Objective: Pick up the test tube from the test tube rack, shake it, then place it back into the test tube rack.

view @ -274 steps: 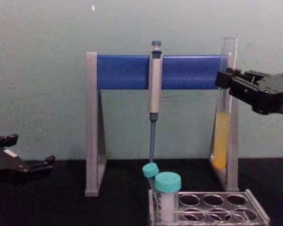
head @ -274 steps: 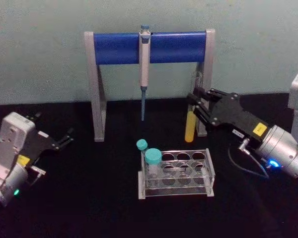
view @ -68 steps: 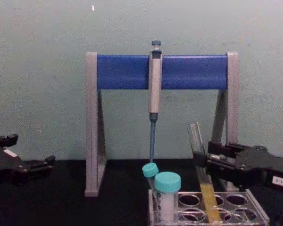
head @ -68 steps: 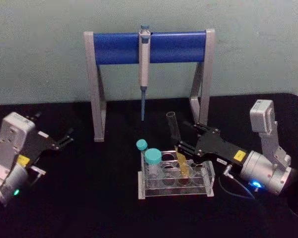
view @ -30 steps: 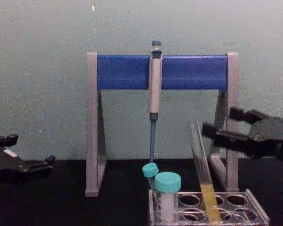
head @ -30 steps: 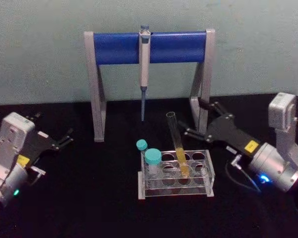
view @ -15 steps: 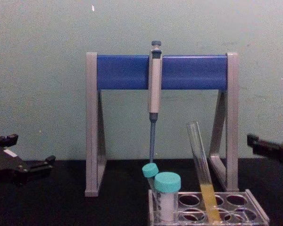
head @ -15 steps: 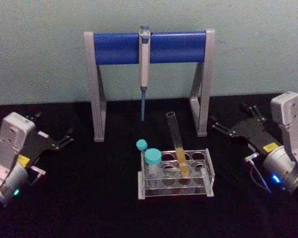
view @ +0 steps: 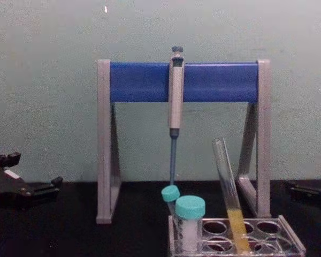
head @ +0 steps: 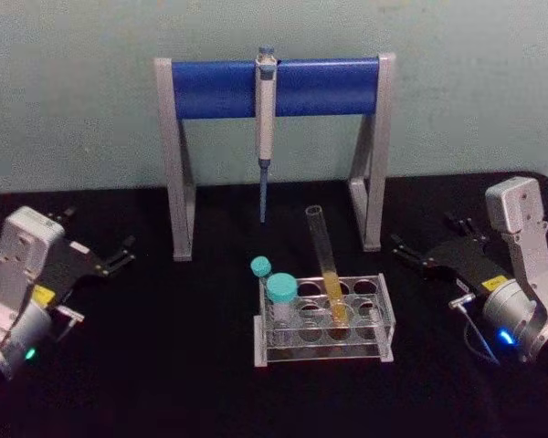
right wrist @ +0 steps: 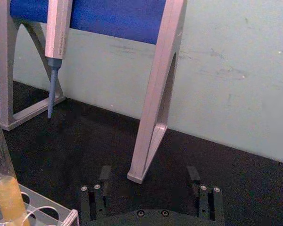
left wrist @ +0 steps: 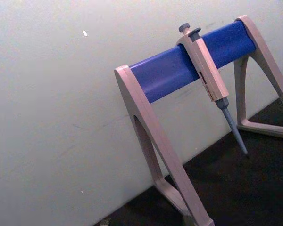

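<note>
The test tube, long, clear and uncapped with yellow liquid in its lower part, stands in a middle hole of the clear test tube rack and leans back to the left. From the chest view the test tube rises well above the rack. My right gripper rests open to the right of the rack, apart from the tube, with nothing between its fingers. The right wrist view catches the tube at its edge. My left gripper is parked open at the far left.
Two teal-capped tubes stand at the rack's left end. Behind the rack is a tall grey-and-blue pipette stand with a pipette hanging from its bar. The stand's right leg is just to the left of the right gripper. The black tabletop ends at a pale wall.
The right gripper let go of the test tube in the rack, then drew back to the right and lowered. The tube stays leaning in its hole. The left arm has not moved.
</note>
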`<move>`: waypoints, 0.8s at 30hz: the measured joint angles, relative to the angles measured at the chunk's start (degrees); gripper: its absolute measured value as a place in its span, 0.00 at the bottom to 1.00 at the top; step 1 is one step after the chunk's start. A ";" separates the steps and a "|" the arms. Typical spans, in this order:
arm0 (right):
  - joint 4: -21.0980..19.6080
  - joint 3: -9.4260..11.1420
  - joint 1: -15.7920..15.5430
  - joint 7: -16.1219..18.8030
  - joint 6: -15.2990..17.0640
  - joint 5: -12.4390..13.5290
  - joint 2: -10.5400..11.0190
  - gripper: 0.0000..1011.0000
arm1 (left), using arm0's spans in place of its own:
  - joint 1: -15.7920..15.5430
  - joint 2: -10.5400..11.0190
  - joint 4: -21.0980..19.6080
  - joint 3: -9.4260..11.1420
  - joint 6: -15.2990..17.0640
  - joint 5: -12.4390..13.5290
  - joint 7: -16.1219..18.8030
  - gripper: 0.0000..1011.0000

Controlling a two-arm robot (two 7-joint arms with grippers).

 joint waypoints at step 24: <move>-0.13 -0.23 0.04 0.06 -0.03 0.00 0.18 0.99 | 0.00 0.00 0.00 0.00 0.00 0.00 0.00 0.99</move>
